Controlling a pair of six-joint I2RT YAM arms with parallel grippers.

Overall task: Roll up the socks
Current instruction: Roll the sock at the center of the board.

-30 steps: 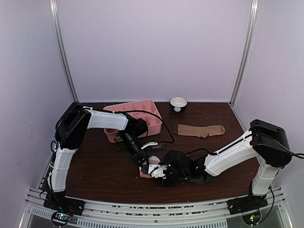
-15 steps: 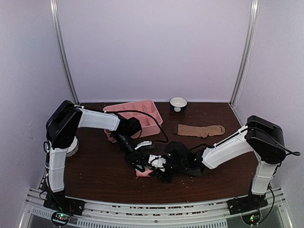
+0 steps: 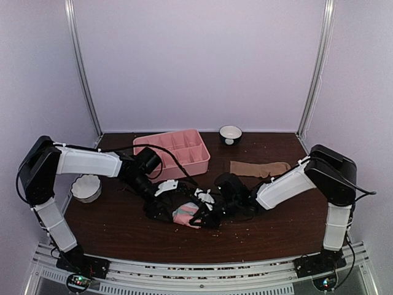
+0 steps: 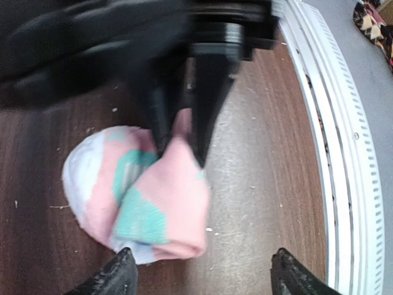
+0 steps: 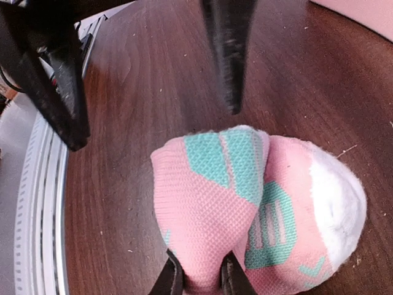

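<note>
With jaws nearly closed, the right gripper [image 5: 198, 278] is pinching a folded edge of the pink sock [image 5: 245, 203]. The left gripper [image 4: 202, 273] is hanging wide open over it, holding nothing. The pink sock is lying bunched on the table [image 3: 116, 227] between the arms, and the tan sock [image 3: 259, 168] is lying flat, well apart. The fabric looks light, soft and springy, so gripping across all layers is advisable.

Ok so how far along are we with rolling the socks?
Looks done: the pink sock is bundled into a loose roll. In hand: the right gripper pinches its edge, while the left gripper stands open, gripping nothing. Left: the tan sock lies flat and untouched near the back right, not yet rolled.
</note>
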